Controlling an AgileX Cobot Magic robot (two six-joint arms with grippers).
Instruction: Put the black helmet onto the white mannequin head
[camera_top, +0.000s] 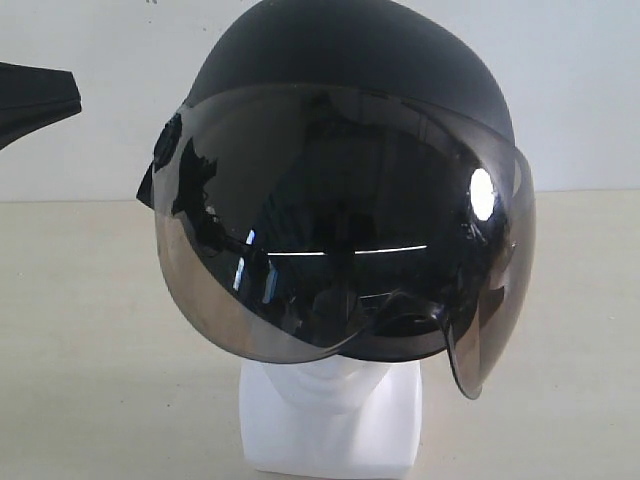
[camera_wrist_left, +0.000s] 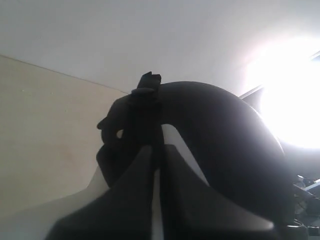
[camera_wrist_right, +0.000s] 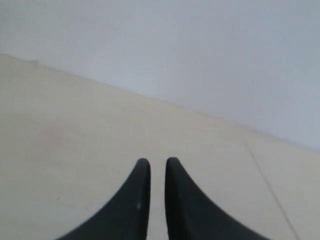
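At the centre of the exterior view, the black helmet is sitting on the white mannequin head. Its matte shell is covering the crown and its smoky visor is hanging down over the face, so that only the chin, the neck and the blocky base are showing below the rim. The base is standing upright on the pale table, in front of a white wall. To the helmet's left, the left gripper is hovering at shell height, apart from the helmet. Its wrist view is showing the two fingers pressed together with nothing between them, pointing toward the helmet's side. The right gripper is hanging over the table, its jaws standing almost together with only a slim gap and gripping nothing.
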